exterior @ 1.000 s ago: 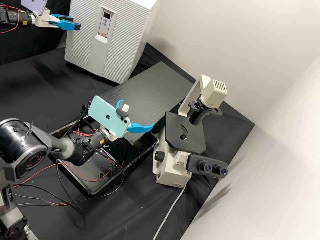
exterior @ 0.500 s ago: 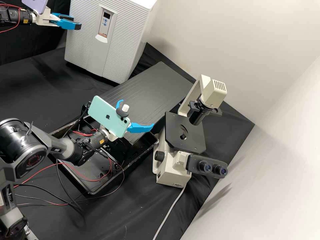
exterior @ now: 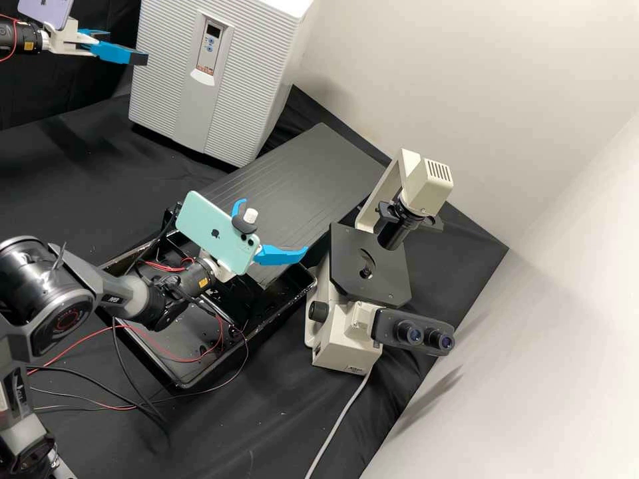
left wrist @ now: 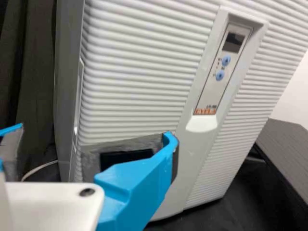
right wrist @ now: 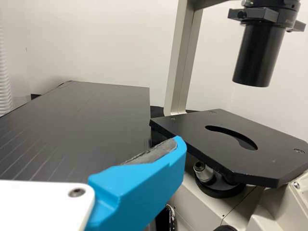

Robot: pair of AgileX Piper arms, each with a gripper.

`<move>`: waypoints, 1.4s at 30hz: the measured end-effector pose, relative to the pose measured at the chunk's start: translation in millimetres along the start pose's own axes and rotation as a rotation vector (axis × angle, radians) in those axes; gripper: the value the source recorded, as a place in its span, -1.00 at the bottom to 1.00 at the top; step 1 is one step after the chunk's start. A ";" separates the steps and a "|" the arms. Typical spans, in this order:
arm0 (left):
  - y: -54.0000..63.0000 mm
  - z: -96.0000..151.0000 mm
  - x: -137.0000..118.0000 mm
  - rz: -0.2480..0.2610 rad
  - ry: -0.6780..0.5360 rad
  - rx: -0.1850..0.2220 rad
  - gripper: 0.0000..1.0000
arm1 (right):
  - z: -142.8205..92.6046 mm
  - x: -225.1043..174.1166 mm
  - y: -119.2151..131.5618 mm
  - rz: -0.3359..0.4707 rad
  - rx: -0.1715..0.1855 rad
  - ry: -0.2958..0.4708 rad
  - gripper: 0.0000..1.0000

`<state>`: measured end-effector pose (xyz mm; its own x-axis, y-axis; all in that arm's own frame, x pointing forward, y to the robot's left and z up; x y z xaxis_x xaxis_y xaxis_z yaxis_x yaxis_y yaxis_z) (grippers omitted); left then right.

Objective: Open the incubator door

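Observation:
The white ribbed incubator (exterior: 253, 73) stands at the back with its front door (left wrist: 139, 72) closed. At the upper left of the high view, my left gripper (exterior: 128, 45) is open beside the incubator's left edge. In the left wrist view that left gripper (left wrist: 91, 139) has one finger in front of the door and the other out past the side edge, where a narrow recess (left wrist: 79, 96) runs; nothing is between them. My right gripper (exterior: 273, 227) is open and empty over the black tray, left of the microscope; in its wrist view, the right gripper (right wrist: 96, 159) shows one blue finger.
A beige microscope (exterior: 346, 332) with a black stage (right wrist: 231, 139) stands right of centre. Between it and the incubator lies a dark grooved panel (exterior: 313, 173). The black tray (exterior: 186, 382) holds loose cables, and red and black wires trail over the cloth.
My left gripper has drawn back leftward from the incubator's front, and its fingers look farther apart. The right arm has kept still.

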<state>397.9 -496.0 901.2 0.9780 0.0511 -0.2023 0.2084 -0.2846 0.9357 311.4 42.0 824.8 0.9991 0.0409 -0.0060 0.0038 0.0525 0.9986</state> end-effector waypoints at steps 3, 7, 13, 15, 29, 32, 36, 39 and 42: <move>-2.1 0.1 -0.9 -0.006 0.001 -0.001 1.00 | 0.0 0.0 0.0 0.000 0.000 0.000 1.00; -0.8 0.7 -0.8 -0.002 -0.001 0.000 1.00 | 0.0 0.0 0.0 0.000 0.000 0.000 1.00; 15.0 10.2 5.0 0.042 -0.031 0.008 1.00 | 0.0 0.0 0.0 0.000 0.000 0.000 1.00; 18.2 13.3 7.7 0.050 -0.042 0.008 1.00 | 0.0 0.0 0.0 0.000 0.000 0.000 1.00; 31.5 28.8 33.7 0.063 -0.106 0.065 1.00 | 0.0 0.0 0.0 0.000 0.000 0.000 1.00; 31.3 28.5 41.9 0.060 -0.112 0.071 1.00 | 0.0 0.0 0.0 0.000 0.000 0.000 1.00; 30.8 25.8 51.7 0.054 -0.104 0.081 1.00 | 0.0 0.0 0.0 0.000 0.000 0.000 1.00; 29.3 24.1 57.8 0.045 -0.102 0.086 1.00 | 0.0 0.0 0.0 0.000 0.000 0.000 1.00; 28.2 23.1 62.7 0.036 -0.104 0.099 1.00 | 0.0 0.0 0.0 0.000 0.000 0.000 1.00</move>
<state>464.9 -523.0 908.2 0.9774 -0.0593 -0.2027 0.1660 -0.3777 0.9109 311.4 42.0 824.8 0.9991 0.0409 -0.0060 0.0038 0.0525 0.9986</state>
